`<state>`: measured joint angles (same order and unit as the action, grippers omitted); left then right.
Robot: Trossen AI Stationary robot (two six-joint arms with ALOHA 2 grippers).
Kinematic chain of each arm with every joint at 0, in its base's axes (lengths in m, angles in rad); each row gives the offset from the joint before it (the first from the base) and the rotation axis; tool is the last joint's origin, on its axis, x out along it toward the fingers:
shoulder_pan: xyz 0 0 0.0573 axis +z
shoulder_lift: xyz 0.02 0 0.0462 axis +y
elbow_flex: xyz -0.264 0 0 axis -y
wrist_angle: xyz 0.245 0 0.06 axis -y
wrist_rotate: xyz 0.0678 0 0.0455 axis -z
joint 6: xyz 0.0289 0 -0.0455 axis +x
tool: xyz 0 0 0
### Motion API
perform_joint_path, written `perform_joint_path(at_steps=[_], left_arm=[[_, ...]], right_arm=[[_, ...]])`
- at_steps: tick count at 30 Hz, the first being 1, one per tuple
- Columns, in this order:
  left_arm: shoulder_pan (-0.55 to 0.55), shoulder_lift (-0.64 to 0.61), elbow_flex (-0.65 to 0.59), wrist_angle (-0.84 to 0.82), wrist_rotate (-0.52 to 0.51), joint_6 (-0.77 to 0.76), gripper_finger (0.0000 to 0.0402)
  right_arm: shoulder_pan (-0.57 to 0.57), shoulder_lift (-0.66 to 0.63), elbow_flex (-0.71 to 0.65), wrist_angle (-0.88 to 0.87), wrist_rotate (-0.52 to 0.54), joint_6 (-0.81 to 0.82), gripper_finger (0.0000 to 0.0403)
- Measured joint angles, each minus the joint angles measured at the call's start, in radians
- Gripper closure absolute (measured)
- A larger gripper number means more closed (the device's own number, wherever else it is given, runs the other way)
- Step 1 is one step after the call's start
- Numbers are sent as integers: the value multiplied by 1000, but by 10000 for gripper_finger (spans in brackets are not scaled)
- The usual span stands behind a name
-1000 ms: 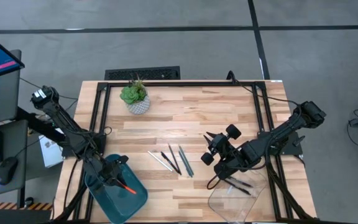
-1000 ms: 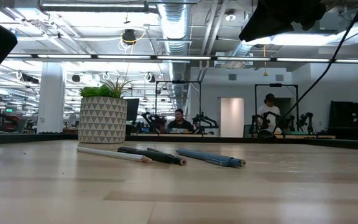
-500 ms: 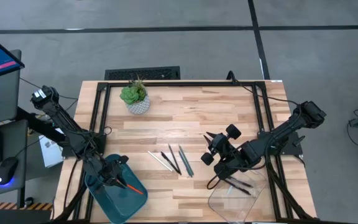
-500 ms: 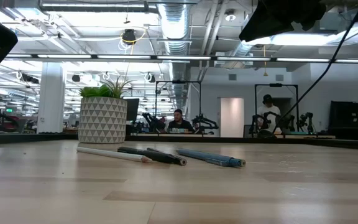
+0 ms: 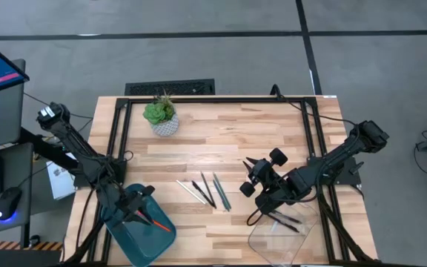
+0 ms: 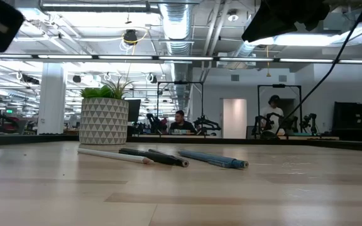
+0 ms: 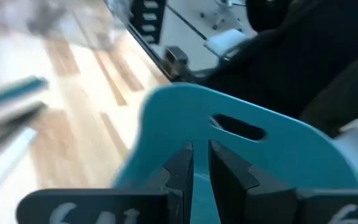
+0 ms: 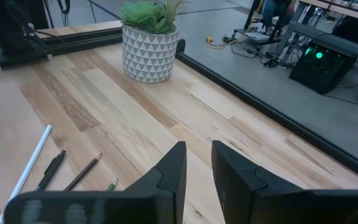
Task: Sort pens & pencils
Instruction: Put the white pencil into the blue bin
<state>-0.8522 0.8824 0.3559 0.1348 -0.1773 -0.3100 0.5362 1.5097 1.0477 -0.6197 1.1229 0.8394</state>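
Observation:
In the high view my left gripper (image 5: 141,212) hovers over a teal tray (image 5: 128,239) at the table's near left. Its fingers (image 7: 201,158) stand a narrow gap apart with nothing between them. An orange-red pencil (image 5: 160,225) lies in that tray just right of the fingertips. A white stick (image 5: 187,190), two dark sticks (image 5: 203,190) and a teal-blue pen (image 5: 222,192) lie side by side on the table's middle. My right gripper (image 5: 249,178) waits open (image 8: 197,158) just right of them, touching nothing.
A clear tray (image 5: 302,241) at the near right holds dark pens (image 5: 284,219). A potted plant (image 5: 161,116) stands at the far left. Black frame rails (image 5: 117,148) run along the table's edges. Bare wood lies between the sticks and the plant.
My left gripper has rolled and tipped a little upward in place over the teal tray; in the low view its dark body has risen at the left. The orange-red pencil now lies slightly farther toward the tray's right side.

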Motion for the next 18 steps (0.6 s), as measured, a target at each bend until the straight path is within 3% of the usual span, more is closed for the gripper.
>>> perform_joint_path(at_steps=[7,14,18], left_arm=[[29,-6,45,18,-321,131,362],[41,-6,53,12,-329,133,362],[41,-6,53,13,-405,168,362]], right_arm=[[-2,0,0,2,1,0,305],[-2,0,0,2,1,0,305],[-2,0,0,2,1,0,305]])
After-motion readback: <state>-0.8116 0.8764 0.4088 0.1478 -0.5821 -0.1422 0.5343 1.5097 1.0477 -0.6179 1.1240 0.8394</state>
